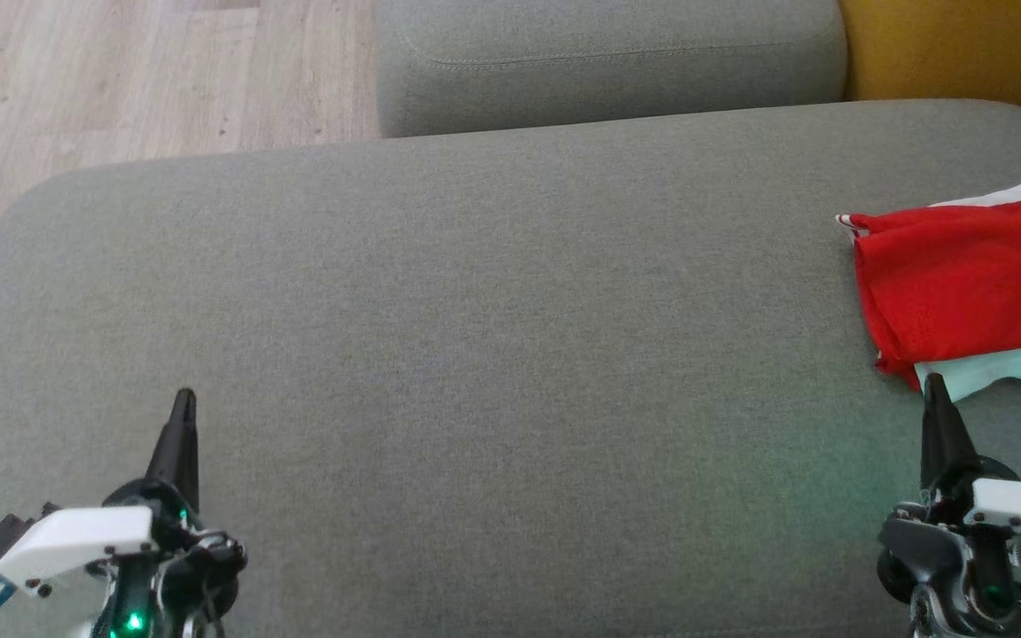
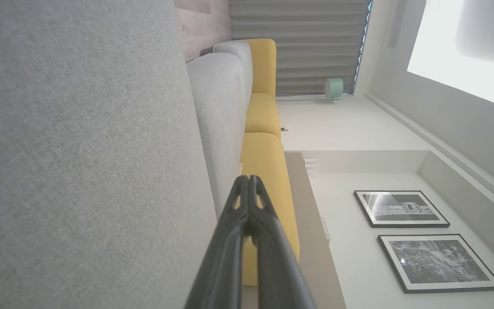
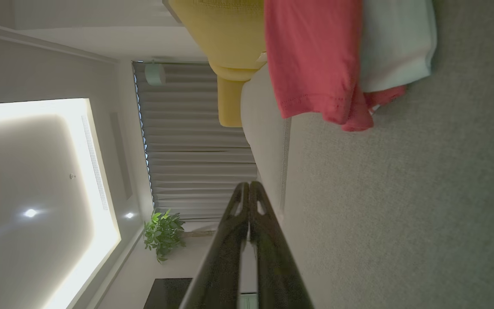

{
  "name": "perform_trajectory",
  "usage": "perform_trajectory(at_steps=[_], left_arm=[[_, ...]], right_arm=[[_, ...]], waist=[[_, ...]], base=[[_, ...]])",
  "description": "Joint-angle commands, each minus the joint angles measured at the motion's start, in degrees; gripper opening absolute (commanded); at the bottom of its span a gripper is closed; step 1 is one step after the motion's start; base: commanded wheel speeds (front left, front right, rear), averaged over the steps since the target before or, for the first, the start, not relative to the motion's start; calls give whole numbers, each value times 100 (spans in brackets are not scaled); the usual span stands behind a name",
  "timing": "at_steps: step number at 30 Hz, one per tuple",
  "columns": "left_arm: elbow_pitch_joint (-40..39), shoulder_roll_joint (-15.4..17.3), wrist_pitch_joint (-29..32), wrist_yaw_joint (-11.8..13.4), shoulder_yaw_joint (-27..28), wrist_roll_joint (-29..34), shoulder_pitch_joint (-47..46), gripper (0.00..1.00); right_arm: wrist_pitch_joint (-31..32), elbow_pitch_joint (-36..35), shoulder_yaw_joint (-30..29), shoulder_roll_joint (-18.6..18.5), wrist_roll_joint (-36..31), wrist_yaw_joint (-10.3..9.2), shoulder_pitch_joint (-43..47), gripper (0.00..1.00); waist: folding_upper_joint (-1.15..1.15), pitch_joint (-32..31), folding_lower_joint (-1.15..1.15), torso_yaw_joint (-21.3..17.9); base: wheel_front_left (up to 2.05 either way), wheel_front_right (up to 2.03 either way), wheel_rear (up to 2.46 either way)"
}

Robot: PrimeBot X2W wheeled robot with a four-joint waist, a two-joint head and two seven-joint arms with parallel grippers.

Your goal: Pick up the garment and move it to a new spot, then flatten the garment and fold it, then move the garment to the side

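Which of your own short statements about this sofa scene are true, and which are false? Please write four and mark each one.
1. The red garment lies near the right end of the grey cushion. True.
2. The left pincer is shut on the red garment. False: it is shut on nothing, far from the garment.
3. A pale cloth lies against the red garment. True.
4. The right pincer stands wide open. False: its fingers are pressed together.
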Motion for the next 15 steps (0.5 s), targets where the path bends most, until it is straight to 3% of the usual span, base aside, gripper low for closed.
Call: perform_trajectory(at_steps=[1, 15], left_arm=[[-156, 89, 56, -53, 228, -124, -349, 0], [-148, 74, 103, -59, 274, -204, -365, 0]], right_arm=[[76, -224, 81, -93, 149, -4, -286, 0], [126, -228, 35, -76, 233, -4, -292, 0]], waist=[[0, 0, 0, 1], [0, 1, 0, 3]], base=[[0, 0, 0], [0, 0, 0]])
